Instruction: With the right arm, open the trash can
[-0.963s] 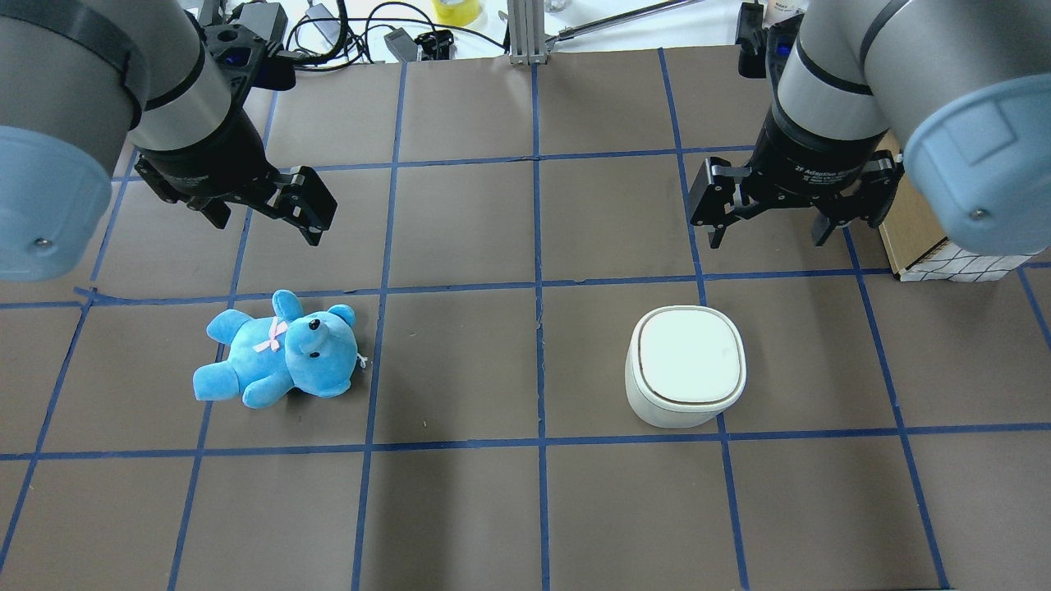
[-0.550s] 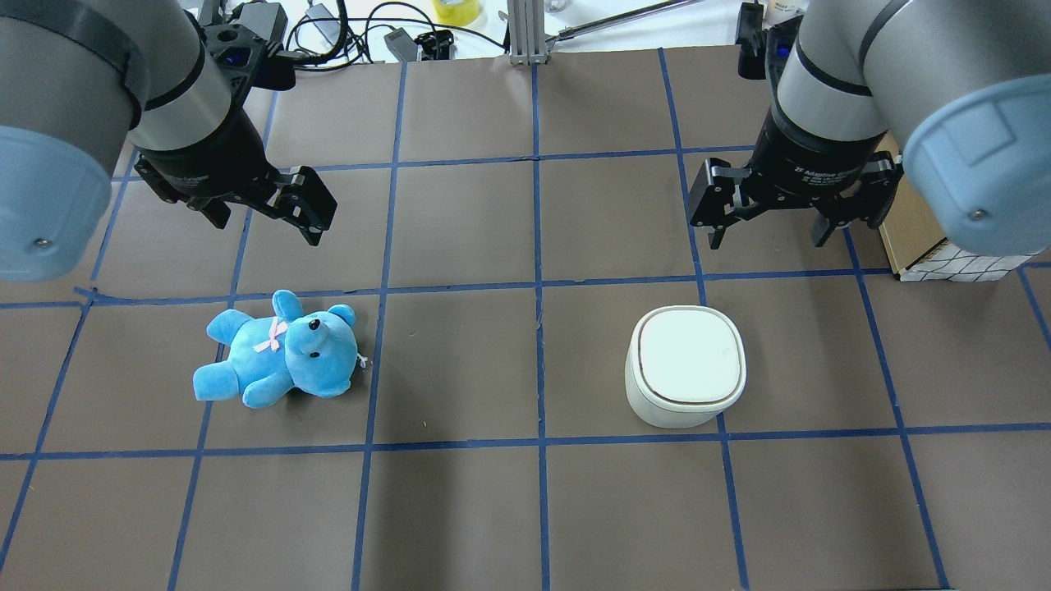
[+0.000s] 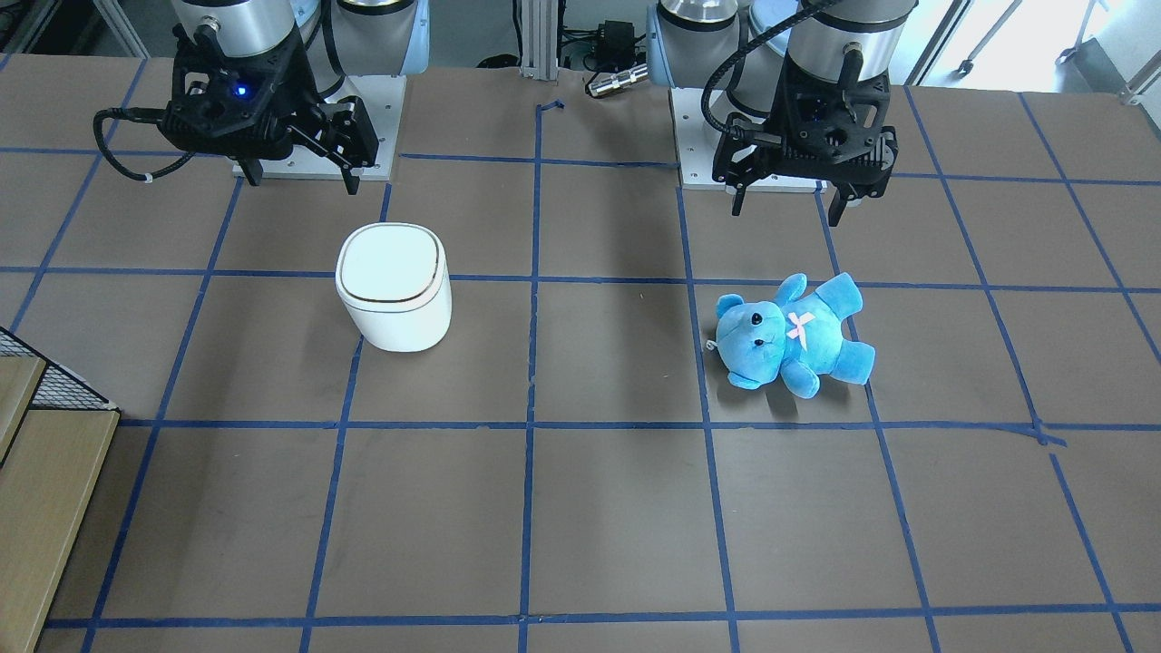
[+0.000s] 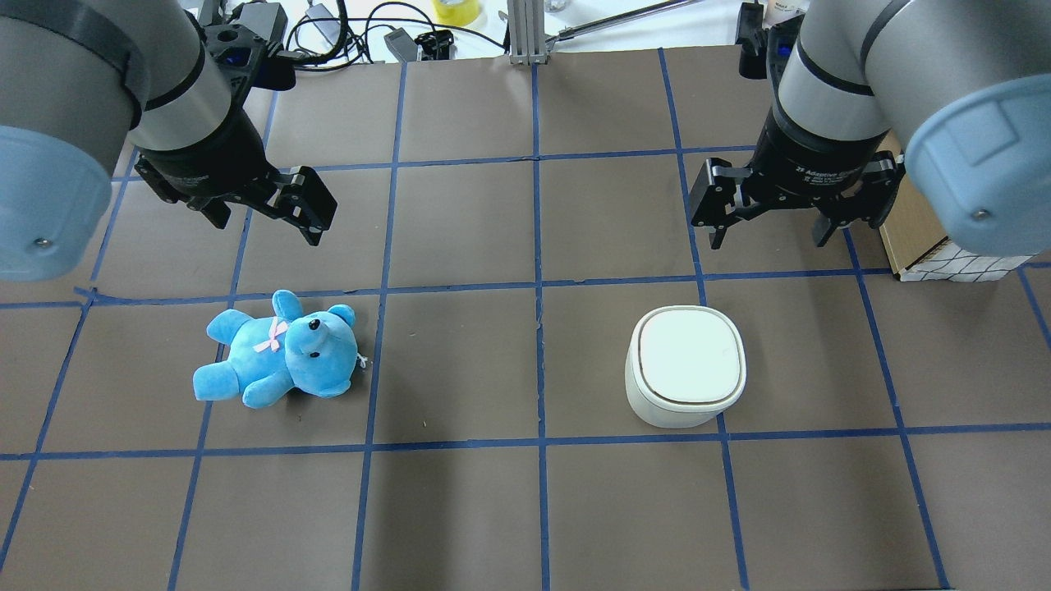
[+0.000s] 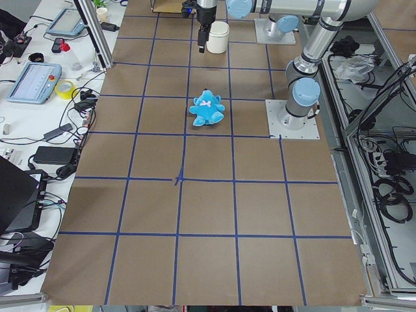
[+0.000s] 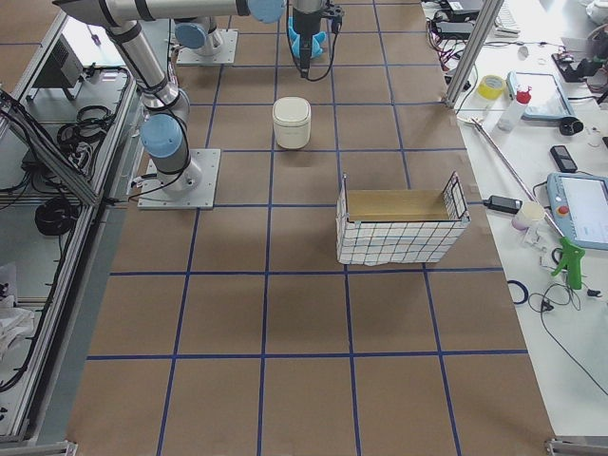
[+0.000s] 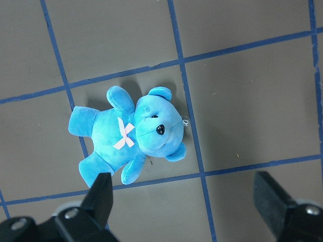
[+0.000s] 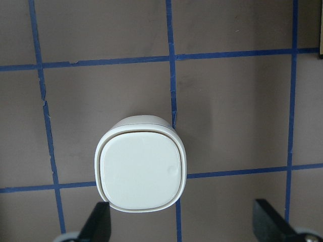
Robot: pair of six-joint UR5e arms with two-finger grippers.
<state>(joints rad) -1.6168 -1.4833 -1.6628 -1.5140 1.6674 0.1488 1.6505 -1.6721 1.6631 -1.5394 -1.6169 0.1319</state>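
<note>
The white trash can (image 4: pixel 686 365) stands on the brown table with its lid shut; it also shows in the front view (image 3: pixel 395 286) and in the right wrist view (image 8: pixel 141 171). My right gripper (image 4: pixel 768 238) hangs open and empty above the table, on the far side of the can and apart from it. It also shows in the front view (image 3: pixel 302 181), with a blue light on it. My left gripper (image 4: pixel 267 230) is open and empty above the table, beyond the blue teddy bear (image 4: pixel 279 353).
The teddy bear (image 3: pixel 789 336) lies on its back on the robot's left half of the table. A wire basket with a cardboard liner (image 6: pixel 399 228) stands at the table's right end, close beside the right arm (image 4: pixel 944 246). Cables and tools lie beyond the far edge.
</note>
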